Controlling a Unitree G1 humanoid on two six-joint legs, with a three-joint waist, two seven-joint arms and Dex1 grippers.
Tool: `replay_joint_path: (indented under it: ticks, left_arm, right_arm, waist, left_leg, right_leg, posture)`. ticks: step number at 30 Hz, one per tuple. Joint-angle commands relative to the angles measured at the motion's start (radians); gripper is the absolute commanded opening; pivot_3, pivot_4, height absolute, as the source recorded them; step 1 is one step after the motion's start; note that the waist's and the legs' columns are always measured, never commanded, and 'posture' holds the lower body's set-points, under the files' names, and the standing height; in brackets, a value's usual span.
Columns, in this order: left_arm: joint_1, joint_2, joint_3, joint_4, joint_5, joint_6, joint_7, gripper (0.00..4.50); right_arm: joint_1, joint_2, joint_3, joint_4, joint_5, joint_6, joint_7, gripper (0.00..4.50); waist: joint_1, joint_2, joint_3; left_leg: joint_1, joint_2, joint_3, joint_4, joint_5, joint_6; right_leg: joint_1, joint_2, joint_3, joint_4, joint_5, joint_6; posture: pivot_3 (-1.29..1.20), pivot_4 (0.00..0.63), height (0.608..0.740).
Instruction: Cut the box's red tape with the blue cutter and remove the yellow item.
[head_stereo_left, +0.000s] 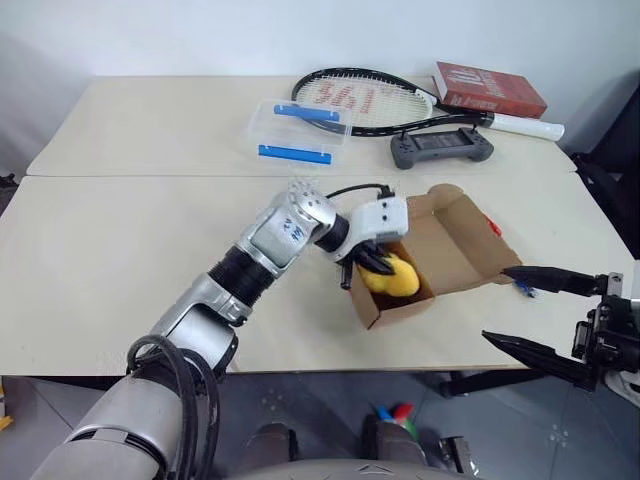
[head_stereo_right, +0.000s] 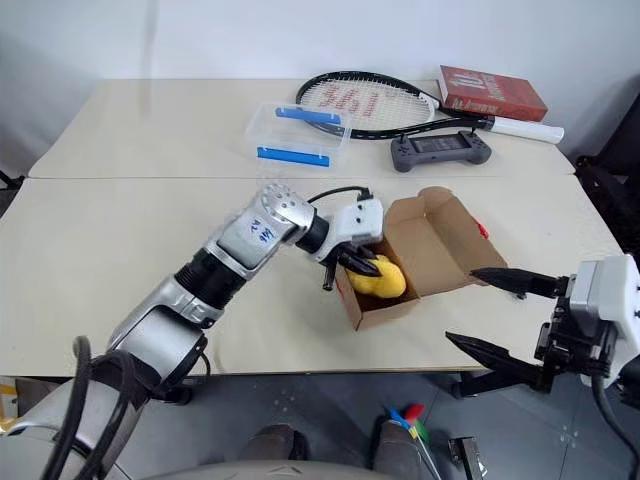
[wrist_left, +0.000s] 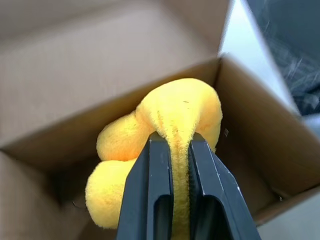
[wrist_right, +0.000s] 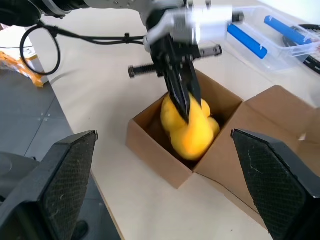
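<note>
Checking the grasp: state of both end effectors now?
Left end effector: closed on the soft, rounded bright yellow item inside the brown cardboard box.
Right end effector: open, holding nothing.

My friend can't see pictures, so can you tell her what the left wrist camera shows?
Two black fingers of the left gripper are pinched shut on a fold of the fuzzy yellow item, which sits inside the open brown box. The box's cardboard walls rise around it, and its flap stands open behind.

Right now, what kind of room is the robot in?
Probably a test room or lab, not a home: two plain beige tables pushed together against a bare white wall, holding unrelated props like a black tennis racket and a grey game controller.
</note>
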Motion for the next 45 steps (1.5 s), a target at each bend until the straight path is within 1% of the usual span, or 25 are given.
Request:
replay_joint_path:
  ticks: [1, 2, 3, 5, 8, 10, 13, 16, 19, 23, 24, 27, 31, 33, 35, 36, 39, 42, 45]
  left_arm:
    - [-0.017, -0.002, 0.188, 0.012, -0.109, -0.037, 0.029, 0.00]
    - [-0.008, 0.013, 0.246, 0.002, -0.137, -0.043, 0.047, 0.00]
    - [0.010, 0.036, 0.329, -0.021, -0.183, -0.049, 0.067, 0.00]
    - [0.043, 0.076, 0.445, -0.062, -0.260, -0.020, 0.084, 0.00]
    - [0.143, 0.172, 0.565, -0.126, -0.330, 0.039, 0.101, 0.00]
    - [0.236, 0.243, 0.625, -0.163, -0.328, 0.027, 0.134, 0.00]
    - [0.445, 0.373, 0.746, -0.184, -0.284, -0.062, 0.203, 0.00]
    - [0.613, 0.431, 0.846, -0.202, -0.270, -0.128, 0.283, 0.00]
    - [0.771, 0.448, 0.922, -0.237, -0.269, -0.162, 0.341, 0.00]
    - [0.874, 0.445, 0.952, -0.284, -0.299, -0.138, 0.377, 0.00]
    - [0.884, 0.445, 0.954, -0.290, -0.296, -0.138, 0.397, 0.69]
    - [0.910, 0.460, 0.950, -0.313, -0.302, -0.128, 0.407, 1.60]
    - [0.955, 0.479, 0.989, -0.362, -0.323, -0.130, 0.408, 2.88]
    - [0.994, 0.491, 1.027, -0.415, -0.421, -0.067, 0.343, 3.51]
    - [1.036, 0.513, 1.045, -0.456, -0.435, -0.061, 0.325, 4.11]
    - [1.058, 0.529, 1.063, -0.456, -0.419, -0.088, 0.323, 4.45]
    - [1.119, 0.573, 1.095, -0.437, -0.413, -0.114, 0.278, 4.48]
    - [1.203, 0.624, 1.157, -0.398, -0.408, -0.176, 0.191, 4.48]
    - [1.289, 0.619, 1.223, -0.394, -0.404, -0.278, 0.130, 4.48]
  right_arm:
    - [-0.055, 0.008, 0.026, -0.003, 0.073, 0.000, -0.042, 4.50]
    - [-0.085, 0.017, 0.046, -0.001, 0.107, 0.007, -0.067, 4.50]
    - [-0.130, 0.029, 0.087, 0.001, 0.143, 0.015, -0.104, 4.50]
    - [-0.198, 0.043, 0.151, 0.005, 0.177, 0.023, -0.147, 4.50]
    - [-0.278, 0.074, 0.252, 0.012, 0.174, 0.012, -0.176, 4.50]
    - [-0.321, 0.099, 0.311, 0.020, 0.150, -0.009, -0.182, 4.50]
    - [-0.412, 0.173, 0.416, 0.043, 0.095, -0.066, -0.186, 4.50]
    - [-0.462, 0.262, 0.491, 0.069, 0.041, -0.160, -0.135, 4.50]
    - [-0.489, 0.232, 0.586, 0.146, -0.064, -0.200, -0.021, 4.50]
    - [-0.519, 0.204, 0.606, 0.253, -0.109, -0.237, 0.070, 4.50]
    - [-0.522, 0.205, 0.606, 0.263, -0.111, -0.243, 0.079, 4.50]
    - [-0.528, 0.209, 0.606, 0.268, -0.101, -0.232, 0.083, 4.50]
    - [-0.541, 0.217, 0.598, 0.266, -0.101, -0.218, 0.045, 4.50]
    - [-0.542, 0.213, 0.592, 0.266, -0.102, -0.210, 0.028, 4.50]
    - [-0.536, 0.206, 0.584, 0.267, -0.103, -0.204, 0.019, 4.50]
    - [-0.534, 0.200, 0.577, 0.273, -0.103, -0.203, 0.021, 4.50]
    - [-0.530, 0.190, 0.561, 0.290, -0.111, -0.210, 0.028, 4.50]
    - [-0.522, 0.182, 0.527, 0.317, -0.124, -0.227, 0.028, 4.50]
    - [-0.505, 0.171, 0.503, 0.332, -0.133, -0.239, 0.042, 4.50]
  waist:
    - [-0.002, 0.000, 0.000]
    - [-0.003, 0.000, 0.000]
    - [-0.006, 0.000, 0.000]
    - [-0.025, 0.000, 0.000]
    - [-0.033, 0.000, 0.000]
    - [-0.034, 0.000, 0.000]
    - [-0.043, 0.000, 0.000]
    - [-0.048, -0.001, 0.001]
    - [-0.034, -0.001, 0.001]
    - [-0.023, -0.002, 0.000]
    - [-0.023, -0.002, 0.000]
    - [-0.030, -0.002, 0.000]
    - [-0.041, -0.002, 0.000]
    - [-0.051, -0.002, 0.000]
    - [-0.055, -0.002, 0.000]
    - [-0.055, -0.002, 0.000]
    - [-0.055, -0.002, 0.001]
    - [-0.056, -0.002, 0.001]
    - [-0.055, -0.001, 0.001]
  left_leg:
    - [0.000, 0.000, 0.000, 0.000, 0.000, 0.000]
    - [0.000, 0.000, 0.000, 0.000, 0.000, 0.000]
    - [0.000, 0.000, 0.000, 0.000, 0.000, 0.000]
    - [0.001, 0.001, 0.000, 0.000, 0.000, 0.000]
    - [0.004, 0.001, 0.000, -0.003, 0.001, -0.002]
    - [0.007, 0.001, 0.001, -0.005, 0.001, -0.002]
    - [0.009, 0.001, 0.002, -0.007, 0.000, -0.003]
    - [0.009, 0.001, 0.002, -0.007, 0.000, -0.004]
    - [0.009, 0.001, 0.002, -0.007, 0.000, -0.003]
    - [0.009, 0.000, 0.002, -0.006, -0.002, -0.002]
    - [0.009, 0.000, 0.001, -0.006, -0.002, -0.002]
    - [0.010, 0.001, 0.002, -0.007, -0.002, -0.004]
    - [0.012, 0.003, 0.004, -0.009, -0.002, -0.005]
    - [0.012, 0.003, 0.005, -0.009, -0.003, -0.006]
    - [0.012, 0.004, 0.005, -0.010, -0.003, -0.006]
    - [0.012, 0.005, 0.005, -0.010, -0.003, -0.007]
    - [0.012, 0.005, 0.005, -0.010, -0.003, -0.007]
    - [0.012, 0.005, 0.006, -0.010, -0.004, -0.007]
    - [0.012, 0.006, 0.008, -0.010, -0.005, -0.007]
  right_leg:
    - [0.000, 0.000, 0.000, 0.000, 0.000, 0.000]
    - [0.000, 0.000, 0.000, 0.000, 0.000, 0.000]
    - [0.000, 0.000, 0.000, 0.001, 0.000, 0.000]
    - [-0.001, 0.000, 0.000, 0.002, 0.000, 0.001]
    - [-0.001, 0.000, -0.001, 0.005, 0.000, 0.001]
    - [0.000, 0.000, -0.001, 0.005, 0.001, 0.001]
    - [0.000, 0.000, -0.001, 0.005, 0.001, 0.001]
    - [0.000, 0.000, -0.001, 0.005, 0.001, 0.001]
    - [0.001, -0.001, -0.001, 0.005, 0.001, 0.001]
    - [0.002, -0.001, -0.001, 0.004, 0.000, 0.001]
    - [0.002, -0.001, -0.001, 0.004, 0.000, 0.001]
    - [0.002, -0.001, -0.003, 0.005, 0.000, 0.001]
    - [0.001, -0.001, -0.006, 0.005, 0.000, 0.001]
    - [0.001, -0.001, -0.006, 0.005, 0.000, 0.001]
    - [0.001, -0.001, -0.007, 0.005, 0.000, 0.001]
    - [0.001, -0.001, -0.008, 0.005, 0.000, 0.000]
    - [0.001, -0.001, -0.008, 0.005, 0.000, 0.000]
    - [0.001, -0.001, -0.009, 0.005, 0.000, -0.001]
    - [-0.001, -0.001, -0.009, 0.004, -0.001, -0.002]
  posture:
    - [0.00, 0.150, 0.740]
    - [0.00, 0.150, 0.740]
    - [0.00, 0.150, 0.740]
    - [0.00, 0.150, 0.740]
    - [0.00, 0.150, 0.740]
    - [0.00, 0.150, 0.740]
    - [0.00, 0.150, 0.740]
    - [0.00, 0.150, 0.740]
    - [0.00, 0.150, 0.740]
    - [0.00, 0.150, 0.740]
    - [0.00, 0.150, 0.740]
    - [0.00, 0.150, 0.740]
    - [0.00, 0.150, 0.740]
    - [0.00, 0.150, 0.740]
    - [0.00, 0.150, 0.740]
    - [0.00, 0.150, 0.740]
    - [0.00, 0.150, 0.740]
    - [0.00, 0.150, 0.740]
    - [0.00, 0.150, 0.740]
